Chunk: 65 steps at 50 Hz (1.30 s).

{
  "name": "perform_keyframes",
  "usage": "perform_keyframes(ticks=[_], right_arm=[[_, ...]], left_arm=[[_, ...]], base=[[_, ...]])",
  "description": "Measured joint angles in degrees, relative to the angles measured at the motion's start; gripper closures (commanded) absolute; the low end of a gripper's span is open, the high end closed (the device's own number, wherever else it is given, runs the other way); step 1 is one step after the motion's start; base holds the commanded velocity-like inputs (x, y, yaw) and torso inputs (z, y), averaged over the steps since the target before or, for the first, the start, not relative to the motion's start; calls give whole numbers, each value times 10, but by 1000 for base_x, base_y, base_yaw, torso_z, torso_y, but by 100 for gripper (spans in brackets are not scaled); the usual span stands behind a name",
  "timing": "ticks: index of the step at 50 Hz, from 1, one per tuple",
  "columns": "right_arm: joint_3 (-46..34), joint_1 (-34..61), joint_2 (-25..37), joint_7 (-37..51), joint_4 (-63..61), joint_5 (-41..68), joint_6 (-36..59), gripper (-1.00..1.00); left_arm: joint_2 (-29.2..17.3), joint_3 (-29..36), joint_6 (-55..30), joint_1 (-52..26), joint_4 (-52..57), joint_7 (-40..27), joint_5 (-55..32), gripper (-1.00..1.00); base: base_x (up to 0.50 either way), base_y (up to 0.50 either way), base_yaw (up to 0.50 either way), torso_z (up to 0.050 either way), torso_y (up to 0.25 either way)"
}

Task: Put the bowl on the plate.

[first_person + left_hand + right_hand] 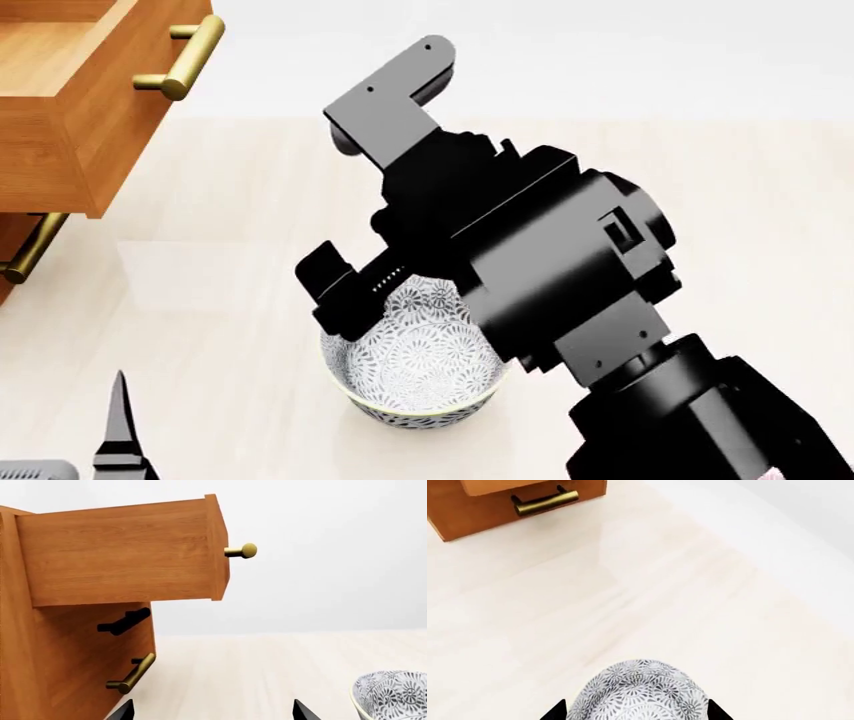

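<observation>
At the far left of the head view stands an orange-brown wooden drawer cabinet (pixel 54 110) with one drawer pulled out and brass bar handles (pixel 180 58); the left wrist view also shows a round brass knob (pixel 241 551) and a black bar handle (pixel 125 621) on it. Low at the left, the left pincer (pixel 212 711) shows only two dark, widely spaced fingertips with nothing between them. Near it, on the pale wooden tabletop (pixel 227 290), sits the small deep round bowl (pixel 414 365), white with a dense grey-blue floral pattern and a thin yellowish rim. The black right arm (pixel 534 260) reaches over it from the right. The right pincer (pixel 635 712) is spread wide, its tips at either side of the bowl; whether they touch it I cannot tell.
</observation>
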Motion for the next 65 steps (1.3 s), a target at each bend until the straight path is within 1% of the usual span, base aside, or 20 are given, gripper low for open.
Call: perform_keyframes(ticks=[12, 23, 51, 65], right_arm=[[-22, 9, -26, -20, 59, -9, -32, -100], [-34, 4, -40, -24, 84, -10, -45, -100], [-31, -27, -58, -6, 83, 20, -12, -100], [-46, -35, -70, -13, 125, 21, -24, -100]], left_arm=[[-3, 0, -3, 4, 8, -5, -1, -100], [-5, 1, -4, 4, 10, -7, -2, -100], [-8, 6, 1, 1, 1, -10, -5, -100], [-10, 7, 3, 2, 1, -12, -8, -100]], base=[[0, 0, 0, 0, 0], [0, 0, 0, 0, 0], [0, 0, 0, 0, 0], [0, 0, 0, 0, 0]])
